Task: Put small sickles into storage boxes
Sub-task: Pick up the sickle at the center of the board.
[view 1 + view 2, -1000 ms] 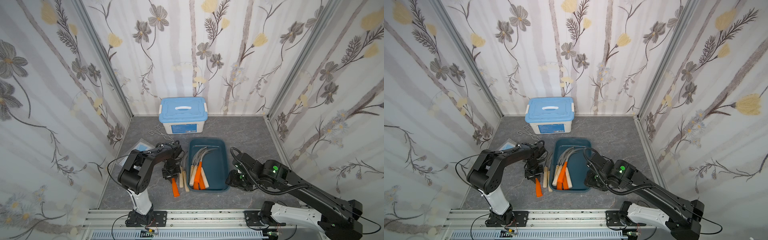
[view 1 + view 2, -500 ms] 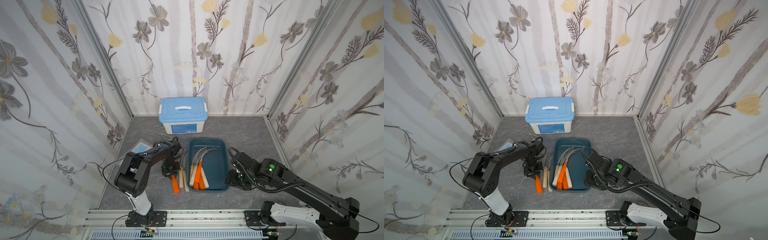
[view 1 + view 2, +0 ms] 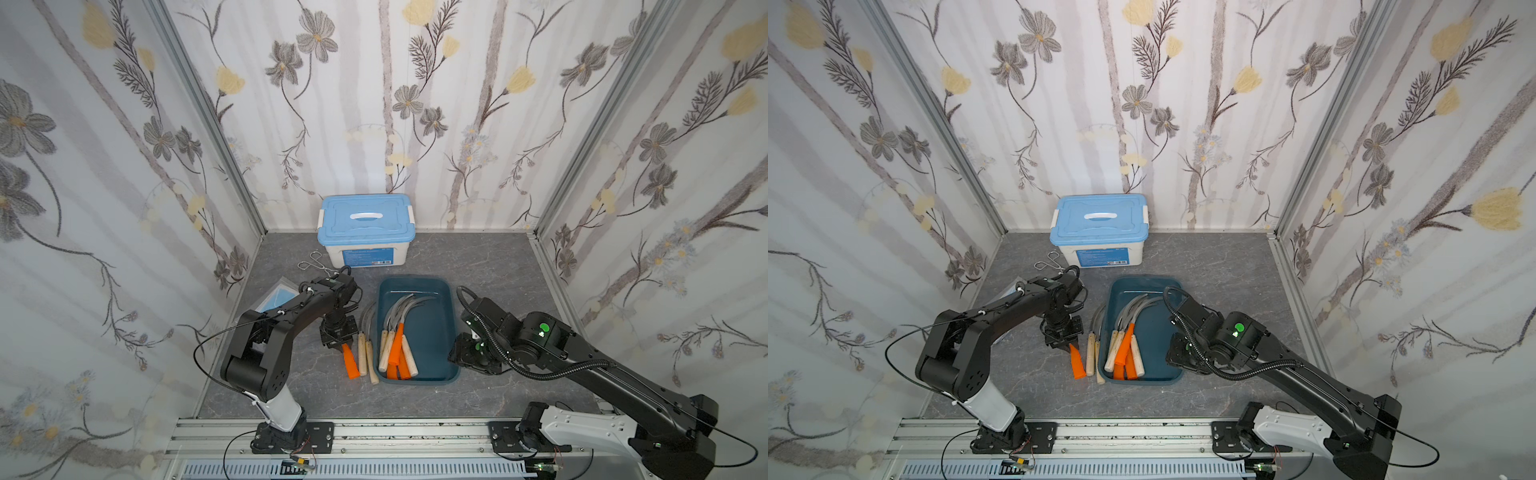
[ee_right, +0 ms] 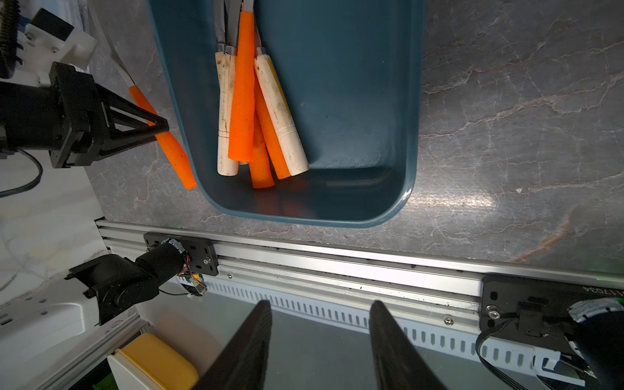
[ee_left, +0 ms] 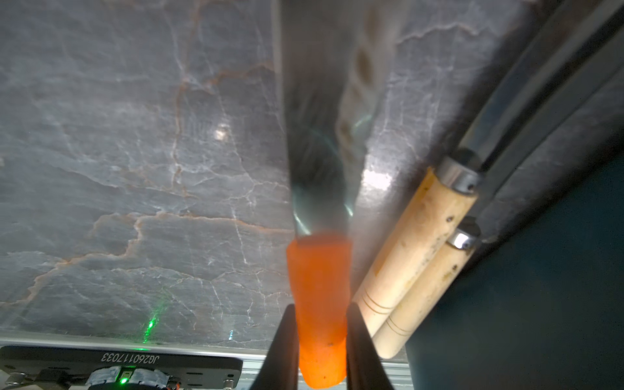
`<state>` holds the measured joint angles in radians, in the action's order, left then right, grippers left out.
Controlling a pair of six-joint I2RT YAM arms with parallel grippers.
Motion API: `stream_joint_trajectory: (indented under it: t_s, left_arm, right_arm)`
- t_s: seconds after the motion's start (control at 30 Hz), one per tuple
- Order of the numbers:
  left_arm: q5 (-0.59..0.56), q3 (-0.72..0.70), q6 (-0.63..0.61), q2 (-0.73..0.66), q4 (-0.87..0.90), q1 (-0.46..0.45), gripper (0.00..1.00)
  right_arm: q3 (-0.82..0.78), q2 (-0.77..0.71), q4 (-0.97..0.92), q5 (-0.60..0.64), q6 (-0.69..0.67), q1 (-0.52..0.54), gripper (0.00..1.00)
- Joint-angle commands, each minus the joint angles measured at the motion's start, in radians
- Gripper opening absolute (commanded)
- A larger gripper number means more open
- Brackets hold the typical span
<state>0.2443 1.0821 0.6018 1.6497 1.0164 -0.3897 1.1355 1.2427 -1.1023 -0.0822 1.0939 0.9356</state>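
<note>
My left gripper [image 3: 340, 341] is clenched on the tapered orange handle of a small sickle with a thin curved grey blade [image 3: 350, 365]. The left wrist view shows both black fingers [image 5: 287, 337] pressed on the handle's sides. This sickle is outside the shallow dark teal plastic tray [image 3: 432, 328], just left of it. I cannot tell whether it rests on the grey marbled tabletop [image 3: 498, 270] or hangs slightly above.

Between it and the tray lie 2 pale wooden-handled sickles [image 3: 365, 357], side by side and touching.

Inside the tray, against its left wall, at least 5 more sickles [image 3: 397, 345] are piled, blades pointing far.

My right gripper [image 4: 319, 305] is released, fingers apart and holding nothing, just right of the tray's near right corner.

Far behind stands a white box with a light blue lid [image 3: 365, 224], with silvery wire tongs [image 3: 311, 264] to its left.
</note>
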Motion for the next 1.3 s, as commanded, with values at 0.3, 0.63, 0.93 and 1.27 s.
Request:
stream_joint_trajectory:
  t_s: [0.3,0.63,0.93,1.27]
  left_arm:
    - [0.01,0.059,-0.019,-0.079,0.017,0.021,0.0]
    - [0.032,0.101,-0.038,-0.115,0.02,0.018,0.0]
    - [0.03,0.179,-0.066,-0.123,0.029,-0.007,0.0]
    - [0.016,0.261,-0.079,-0.105,0.004,-0.09,0.0]
  right_arm:
    - [0.032,0.021,0.014,0.006,-0.018,-0.009,0.49]
    - [0.069,0.036,-0.007,0.018,-0.026,-0.009,0.49]
    - [0.078,0.034,-0.008,0.027,-0.022,-0.009,0.49]
    - [0.103,0.013,-0.036,0.06,0.0,-0.01,0.49]
